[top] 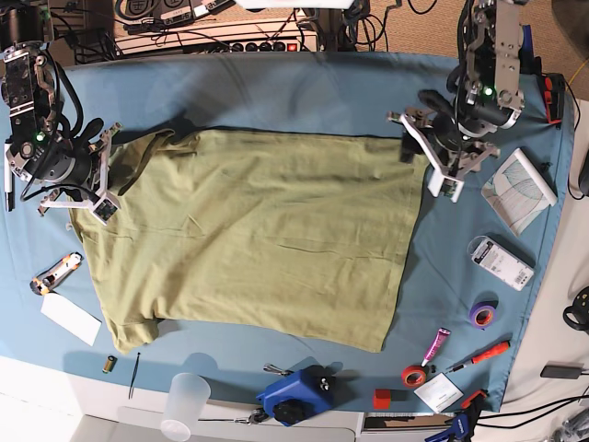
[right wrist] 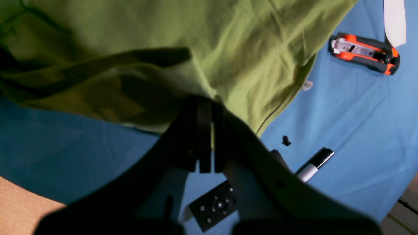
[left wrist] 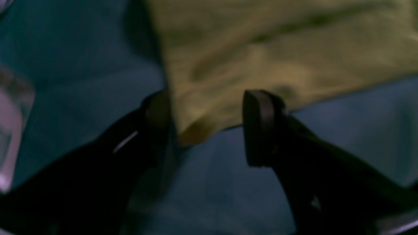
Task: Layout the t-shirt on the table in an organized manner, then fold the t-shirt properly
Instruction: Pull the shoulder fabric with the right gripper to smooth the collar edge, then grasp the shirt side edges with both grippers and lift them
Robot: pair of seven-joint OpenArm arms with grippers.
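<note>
The olive-green t-shirt lies spread almost flat across the teal-blue table, hem toward the right. In the base view my left gripper hovers at the shirt's upper right corner. Its wrist view shows the left gripper open, with a shirt corner lying loose between the two dark fingers. My right gripper sits at the shirt's upper left, by the sleeve. Seen from its wrist, the right gripper is shut on a pinch of shirt fabric, which drapes away from it.
An orange utility knife, a marker, a small black screw and a black button pad lie near the right arm. Along the front edge stand a plastic cup, a blue tool and tape rolls. A white tray-like thing lies at the right.
</note>
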